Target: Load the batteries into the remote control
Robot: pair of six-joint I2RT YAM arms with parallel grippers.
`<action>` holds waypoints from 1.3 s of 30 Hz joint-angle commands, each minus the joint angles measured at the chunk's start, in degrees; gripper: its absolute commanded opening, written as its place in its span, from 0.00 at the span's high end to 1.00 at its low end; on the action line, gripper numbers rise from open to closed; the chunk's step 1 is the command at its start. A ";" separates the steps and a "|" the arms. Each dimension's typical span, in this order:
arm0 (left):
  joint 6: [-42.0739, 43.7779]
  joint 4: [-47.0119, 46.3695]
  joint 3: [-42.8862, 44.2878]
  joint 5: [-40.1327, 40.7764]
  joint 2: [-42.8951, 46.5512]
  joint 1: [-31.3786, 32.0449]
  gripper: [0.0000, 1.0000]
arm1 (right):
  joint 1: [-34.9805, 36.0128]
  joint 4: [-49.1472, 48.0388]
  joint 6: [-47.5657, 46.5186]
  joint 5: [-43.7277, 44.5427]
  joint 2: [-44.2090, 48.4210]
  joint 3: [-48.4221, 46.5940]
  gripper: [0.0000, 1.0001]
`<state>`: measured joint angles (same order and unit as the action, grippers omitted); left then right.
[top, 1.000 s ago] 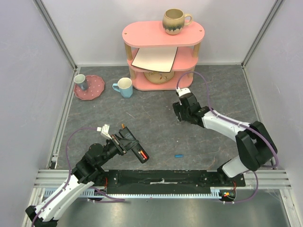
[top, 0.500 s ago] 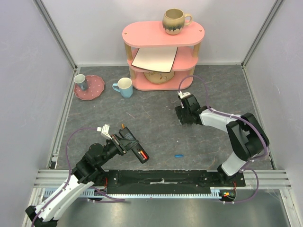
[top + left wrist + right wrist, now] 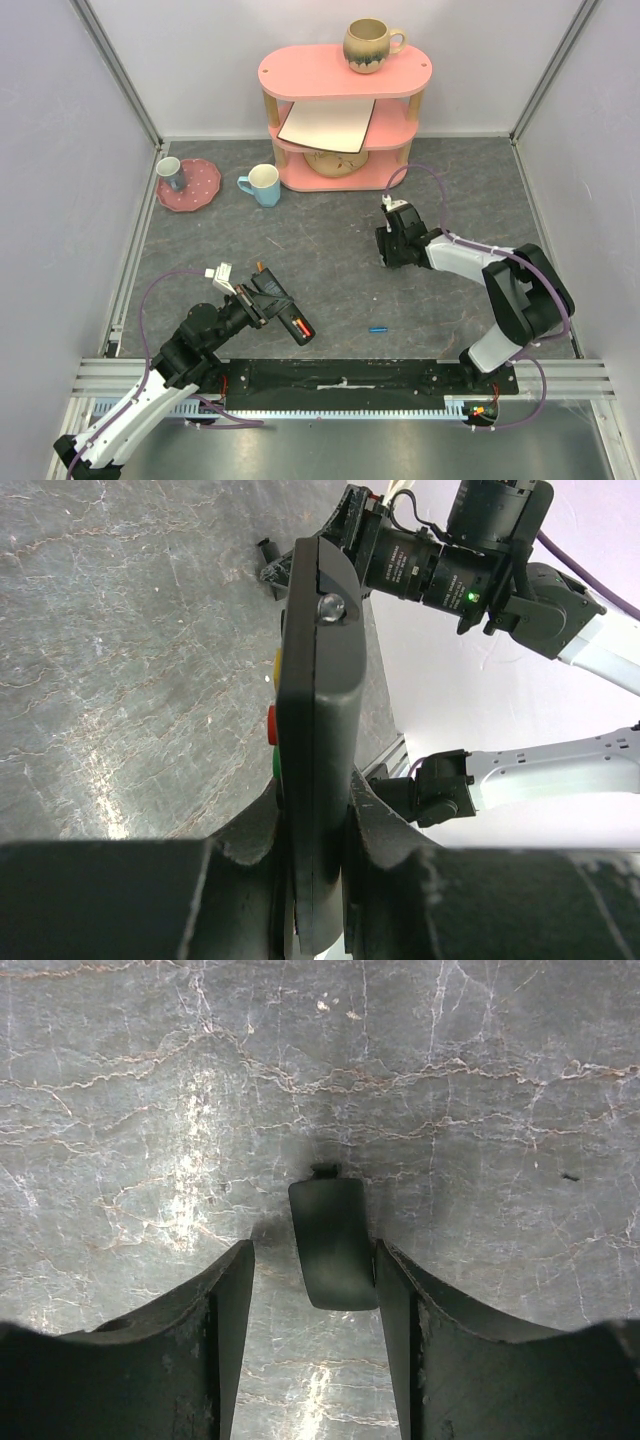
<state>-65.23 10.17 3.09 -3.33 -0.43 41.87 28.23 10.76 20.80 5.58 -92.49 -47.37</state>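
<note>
My left gripper [image 3: 262, 303] [image 3: 315, 825] is shut on the remote control [image 3: 283, 310] [image 3: 318, 680] and holds it off the table, edge-on to the left wrist camera. A red-orange battery [image 3: 298, 324] shows in the remote's open end. The blue battery [image 3: 378, 328] lies alone on the table near the front. My right gripper [image 3: 388, 252] [image 3: 312, 1250] points down at the table, open, with a small flat black cover [image 3: 333, 1242] between its fingers. The cover lies against the right finger and a gap separates it from the left one.
A pink three-tier shelf [image 3: 345, 110] stands at the back with a mug [image 3: 371, 44] on top and a board on its middle tier. A pale blue mug [image 3: 262, 184] and a pink plate [image 3: 203, 185] carrying a small cup sit at the back left. Walls enclose the table.
The right gripper has shifted slightly right and lower over the black cover, and its jaws have narrowed. The left arm and the remote have not moved.
</note>
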 commanded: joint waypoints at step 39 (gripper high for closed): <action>2.48 -13.43 1.21 -2.12 -12.41 0.14 0.98 | 0.16 9.01 -0.93 1.01 -1.20 -3.95 0.48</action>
<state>-64.84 0.73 3.03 -4.82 -13.72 41.87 28.38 18.96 20.56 7.33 -92.79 -49.78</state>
